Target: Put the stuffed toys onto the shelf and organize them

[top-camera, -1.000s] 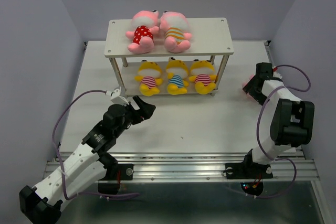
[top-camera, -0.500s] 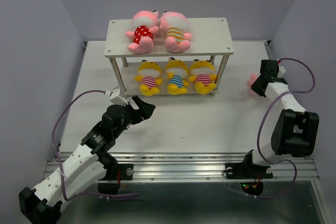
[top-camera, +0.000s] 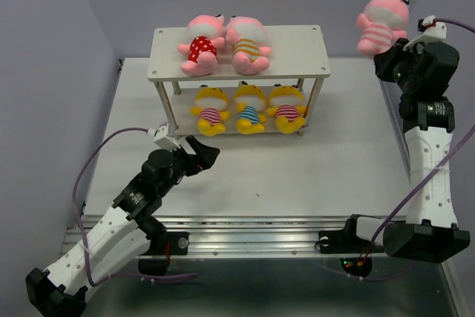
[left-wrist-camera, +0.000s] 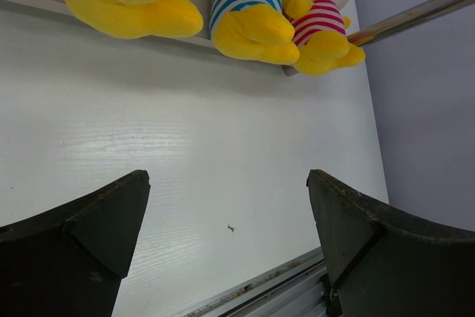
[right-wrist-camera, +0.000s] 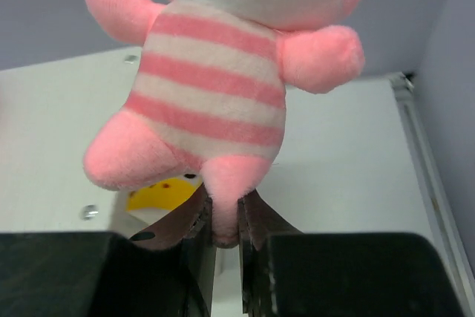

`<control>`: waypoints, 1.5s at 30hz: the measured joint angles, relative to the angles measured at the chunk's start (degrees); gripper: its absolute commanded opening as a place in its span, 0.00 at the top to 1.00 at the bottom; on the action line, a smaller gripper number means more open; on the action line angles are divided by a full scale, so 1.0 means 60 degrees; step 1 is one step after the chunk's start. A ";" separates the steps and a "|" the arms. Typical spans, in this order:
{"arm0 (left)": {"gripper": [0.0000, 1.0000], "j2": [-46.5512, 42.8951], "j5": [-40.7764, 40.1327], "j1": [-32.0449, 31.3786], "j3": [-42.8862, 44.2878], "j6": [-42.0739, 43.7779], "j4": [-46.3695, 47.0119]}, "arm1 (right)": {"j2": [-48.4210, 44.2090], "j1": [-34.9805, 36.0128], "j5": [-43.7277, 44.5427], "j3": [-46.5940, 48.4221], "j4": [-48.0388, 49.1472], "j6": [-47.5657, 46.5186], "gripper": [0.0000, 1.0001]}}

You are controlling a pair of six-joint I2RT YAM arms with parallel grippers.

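Observation:
A pink stuffed toy in a pink-striped shirt [top-camera: 381, 21] [right-wrist-camera: 223, 87] hangs high at the far right, beside and above the shelf [top-camera: 297, 53]. My right gripper [top-camera: 389, 48] [right-wrist-camera: 225, 220] is shut on one of its legs. Two pink toys [top-camera: 199, 44] [top-camera: 248, 44] lie on the shelf's top board. Three yellow toys [top-camera: 210, 108] [top-camera: 250, 107] [top-camera: 287, 104] sit on the lower board; the left wrist view shows their feet [left-wrist-camera: 252, 31]. My left gripper [top-camera: 202, 151] [left-wrist-camera: 228, 228] stands open over the table in front of the shelf, holding nothing.
The right third of the shelf's top board is bare. A metal rail [top-camera: 260, 231] runs along the table's near edge. Purple walls close in on both sides and behind. Cables loop from both arms.
The right gripper has shut on the pink striped toy at the table's right edge and lifted it high toward the back right. The left arm has barely moved.

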 measured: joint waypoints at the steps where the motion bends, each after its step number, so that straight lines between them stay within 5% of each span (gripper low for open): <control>1: 0.01 -0.0015 0.0033 0.0000 0.0000 0.0000 0.0029 | -0.0026 0.0000 -0.0539 0.0404 0.0069 -0.0131 0.82; 5: 0.01 -0.0120 0.0131 0.0000 0.0000 -0.0007 0.0102 | 0.0080 0.0102 -0.3027 0.1060 0.0328 -0.0280 0.80; 9: 0.01 -0.0193 0.0273 0.0000 0.0000 -0.0073 0.0146 | 0.0488 0.0885 -0.3814 0.1279 0.0204 -0.0229 0.79; 18: 0.01 -0.0200 0.0368 0.0000 -0.0007 -0.0146 0.0262 | 0.2025 0.3151 -0.2379 0.2430 -0.0809 0.0401 0.78; 25: 0.01 -0.0313 0.0364 0.0000 -0.0051 -0.0182 0.0273 | 0.2127 0.3195 -0.0929 0.2725 -0.1100 0.1588 0.77; 45: 0.01 -0.0372 0.0295 0.0000 -0.0069 -0.0182 0.0255 | 0.2368 0.3337 -0.1570 0.3151 -0.1843 0.2051 0.73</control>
